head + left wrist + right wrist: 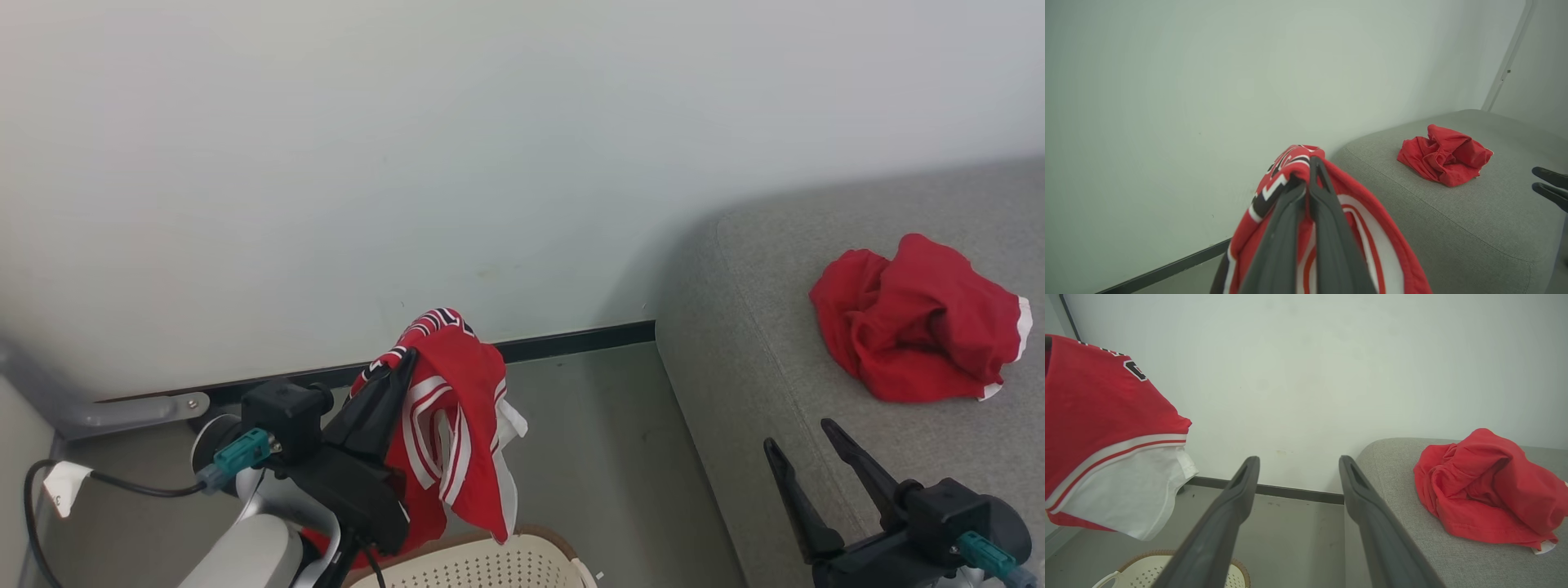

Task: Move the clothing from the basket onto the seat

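My left gripper (406, 357) is shut on a red jersey (453, 425) with white stripes and black-and-white lettering. The jersey hangs in the air above the cream basket (482, 563), left of the seat. In the left wrist view the jersey (1372, 228) drapes over both sides of my closed left gripper (1310, 163). A second red garment (918, 318) lies crumpled on the grey seat (775, 327). My right gripper (800, 433) stands open over the seat's front edge, nothing between its fingers. The right wrist view shows the hanging jersey (1098, 433), the basket rim (1143, 555) and the crumpled garment (1486, 486).
A pale wall (408, 163) with a dark baseboard (571, 339) runs behind everything. Grey floor (604, 457) lies between the basket and the seat. A grey pipe bracket (122, 412) and a black cable (98, 482) sit at the lower left.
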`<state>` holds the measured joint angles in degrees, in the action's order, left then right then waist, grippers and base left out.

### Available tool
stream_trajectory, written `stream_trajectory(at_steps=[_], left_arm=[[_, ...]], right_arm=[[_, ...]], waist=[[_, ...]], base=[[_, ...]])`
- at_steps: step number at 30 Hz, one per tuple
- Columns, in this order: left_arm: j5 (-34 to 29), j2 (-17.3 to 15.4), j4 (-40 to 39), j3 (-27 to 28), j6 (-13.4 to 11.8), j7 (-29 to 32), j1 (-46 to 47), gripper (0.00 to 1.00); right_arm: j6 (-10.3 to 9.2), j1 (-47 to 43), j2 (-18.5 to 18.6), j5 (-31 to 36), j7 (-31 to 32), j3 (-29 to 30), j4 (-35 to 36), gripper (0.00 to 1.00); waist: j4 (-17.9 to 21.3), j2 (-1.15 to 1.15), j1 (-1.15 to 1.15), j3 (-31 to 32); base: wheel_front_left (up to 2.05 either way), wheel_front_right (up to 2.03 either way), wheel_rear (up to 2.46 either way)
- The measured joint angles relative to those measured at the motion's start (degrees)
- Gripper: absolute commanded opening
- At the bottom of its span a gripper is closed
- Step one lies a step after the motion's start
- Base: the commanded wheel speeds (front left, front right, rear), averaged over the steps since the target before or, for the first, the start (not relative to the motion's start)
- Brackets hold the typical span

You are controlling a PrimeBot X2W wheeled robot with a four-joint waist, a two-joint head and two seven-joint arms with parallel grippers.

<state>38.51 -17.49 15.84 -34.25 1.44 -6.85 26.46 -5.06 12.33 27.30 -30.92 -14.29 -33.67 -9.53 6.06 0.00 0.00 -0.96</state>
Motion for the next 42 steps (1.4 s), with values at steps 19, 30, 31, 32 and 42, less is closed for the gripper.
stream_trajectory(at_steps=[19, 30, 31, 32, 42], left_arm=[[0.09, 0.99, 2.47, 0.43, 0.0, 0.27, 3.78, 0.0], [0.07, 2.68, 4.25, 0.14, 0.13, 0.96, 7.76, 0.0], [0.07, 3.12, 4.43, -0.1, 0.16, 1.21, 8.22, 0.0], [0.05, 3.57, 4.56, -0.33, 0.3, 1.21, 8.7, 0.0], [-0.03, 5.63, 6.36, -1.45, 1.09, 1.22, 11.06, 0.0]], right_arm=[[7.66, 6.7, -8.44, 6.25, -0.02, -10.13, 1.08, 1.0], [11.33, 15.52, -13.35, 10.78, -0.42, -18.04, -9.12, 1.0], [11.47, 16.41, -13.77, 10.81, -0.42, -18.29, -10.17, 1.0], [11.63, 17.23, -14.15, 10.98, -0.42, -18.73, -11.36, 1.0], [12.13, 22.33, -18.95, 11.78, -0.42, -22.96, -20.91, 1.0]], waist=[[-1.8, 0.0, 0.0, -2.01], [-2.91, 0.0, 0.0, -3.4], [-3.08, 0.0, 0.0, -3.52], [-3.28, 0.0, 0.0, -3.64], [-5.62, 0.0, 0.0, -4.4]], base=[[0.0, 0.0, 0.0], [0.0, 0.0, 0.0], [0.0, 0.0, 0.0], [0.0, 0.0, 0.0], [0.0, 0.0, 0.0]])
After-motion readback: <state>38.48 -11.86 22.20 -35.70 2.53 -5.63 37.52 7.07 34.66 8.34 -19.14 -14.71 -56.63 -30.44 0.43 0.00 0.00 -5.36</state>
